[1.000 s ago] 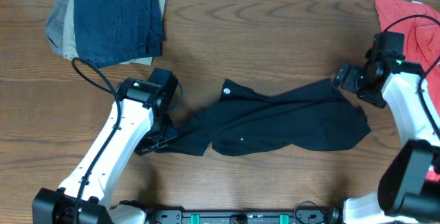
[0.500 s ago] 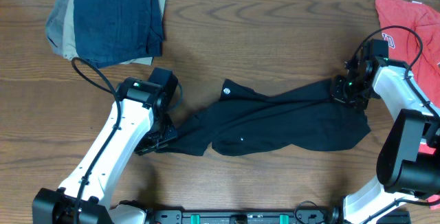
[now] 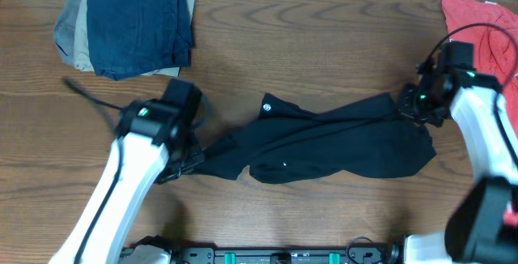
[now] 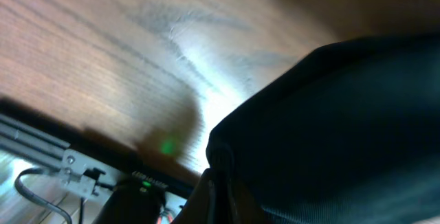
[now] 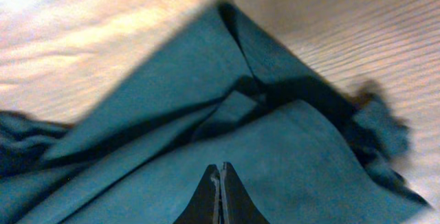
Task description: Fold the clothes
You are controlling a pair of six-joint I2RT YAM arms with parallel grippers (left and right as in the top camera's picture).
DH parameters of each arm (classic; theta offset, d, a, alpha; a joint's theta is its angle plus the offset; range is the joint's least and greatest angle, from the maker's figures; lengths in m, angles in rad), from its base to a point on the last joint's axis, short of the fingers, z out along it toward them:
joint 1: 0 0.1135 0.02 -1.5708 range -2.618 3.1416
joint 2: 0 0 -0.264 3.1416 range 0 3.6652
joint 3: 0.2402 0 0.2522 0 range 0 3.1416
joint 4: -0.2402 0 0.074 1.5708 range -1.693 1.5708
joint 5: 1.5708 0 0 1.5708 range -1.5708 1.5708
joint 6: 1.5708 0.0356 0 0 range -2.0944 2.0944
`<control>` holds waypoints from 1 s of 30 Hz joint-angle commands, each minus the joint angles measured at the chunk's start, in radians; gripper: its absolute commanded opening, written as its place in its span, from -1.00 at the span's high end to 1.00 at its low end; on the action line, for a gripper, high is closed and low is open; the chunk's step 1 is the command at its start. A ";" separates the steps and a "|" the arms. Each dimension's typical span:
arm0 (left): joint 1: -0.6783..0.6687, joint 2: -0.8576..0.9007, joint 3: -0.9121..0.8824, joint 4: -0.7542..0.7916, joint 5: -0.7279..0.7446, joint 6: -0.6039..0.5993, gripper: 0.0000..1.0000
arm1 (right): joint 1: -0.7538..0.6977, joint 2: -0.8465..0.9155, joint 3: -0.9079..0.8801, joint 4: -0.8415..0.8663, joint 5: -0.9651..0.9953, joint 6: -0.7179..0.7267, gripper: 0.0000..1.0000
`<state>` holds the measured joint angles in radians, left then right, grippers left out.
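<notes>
The clothes, a black T-shirt (image 3: pixel 324 142), lie crumpled across the middle of the wooden table, with a small white round logo (image 3: pixel 268 108) near the top fold. My left gripper (image 3: pixel 184 165) is at the shirt's left end and shut on it. In the left wrist view the dark hem (image 4: pixel 227 148) runs into the closed left gripper (image 4: pixel 221 183). My right gripper (image 3: pixel 411 104) is at the shirt's upper right corner. In the right wrist view the right gripper (image 5: pixel 220 168) has its tips pressed together over the fabric (image 5: pixel 206 114), with no fold visible between them.
A folded stack of dark blue, tan and grey garments (image 3: pixel 129 25) sits at the back left. A red T-shirt (image 3: pixel 481 21) lies at the back right, close behind my right arm. A black rail (image 3: pixel 283 256) runs along the front edge.
My right gripper has closed from wide open and is moving above the shirt's upper right corner. My left arm has risen and looks blurred. The shirt has kept its place.
</notes>
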<state>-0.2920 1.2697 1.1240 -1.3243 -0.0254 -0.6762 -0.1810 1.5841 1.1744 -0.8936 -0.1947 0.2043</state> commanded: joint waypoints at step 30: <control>-0.001 -0.475 0.091 -0.252 -0.175 -0.150 0.88 | 0.193 0.137 0.008 0.024 -0.027 -0.059 -0.55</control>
<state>-0.2920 0.7921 1.1976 -1.5623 -0.1272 -0.7898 -0.0250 1.6684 1.1763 -0.8803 -0.2138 0.1757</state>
